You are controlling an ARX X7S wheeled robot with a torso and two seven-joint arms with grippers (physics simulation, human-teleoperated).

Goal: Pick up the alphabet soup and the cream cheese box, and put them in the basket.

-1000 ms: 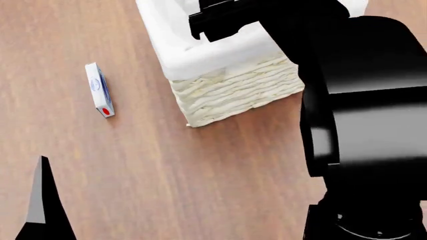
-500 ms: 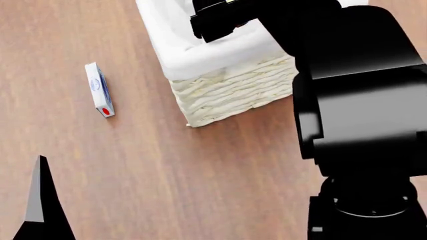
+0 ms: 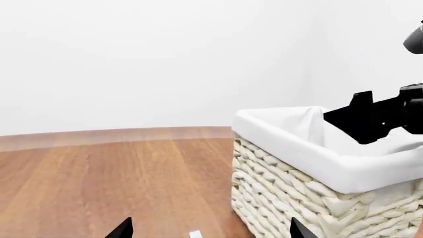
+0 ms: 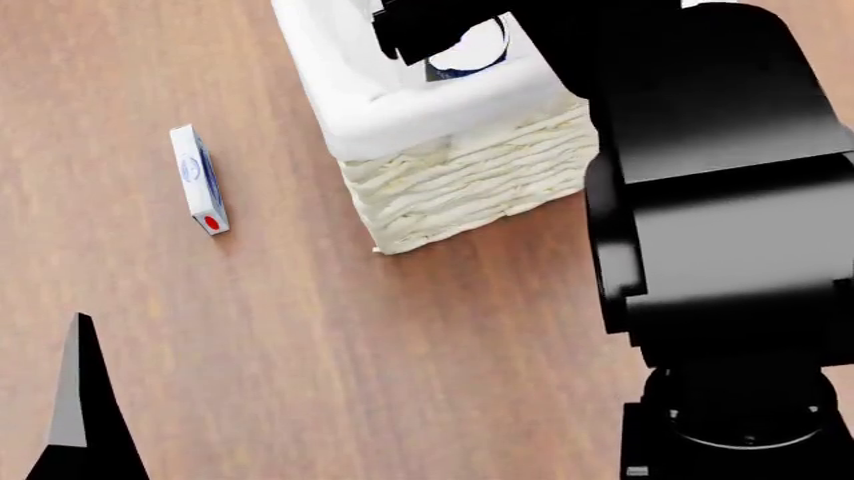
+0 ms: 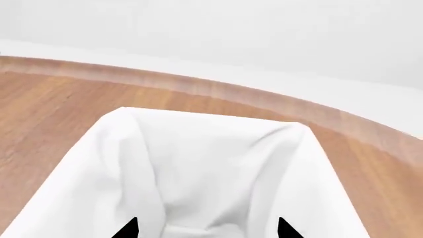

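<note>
Where the left wrist view looks across the desk (image 3: 99, 173), the basket (image 3: 284, 198) stands to the right, and the right gripper (image 3: 370, 119) hangs over its liner; the left gripper (image 3: 208, 230) shows only two spread tips, nothing between them, with a sliver of the cream cheese box (image 3: 195, 234) just beyond.

In the head view, a blue-ringed pale disc — by my reading the alphabet soup (image 4: 470, 55) — now lies inside the basket below the right gripper (image 4: 424, 35). Half a second ago that spot was hidden under the black arm, so the can appears to be freshly released. The cream cheese box (image 4: 199, 180) lies well left of the basket, on edge and unmoved across all three head frames; it is what remains.

In the right wrist view, the right gripper (image 5: 205, 229) is open and empty — its tips are parted over the white liner, and the can is out of sight.
</note>
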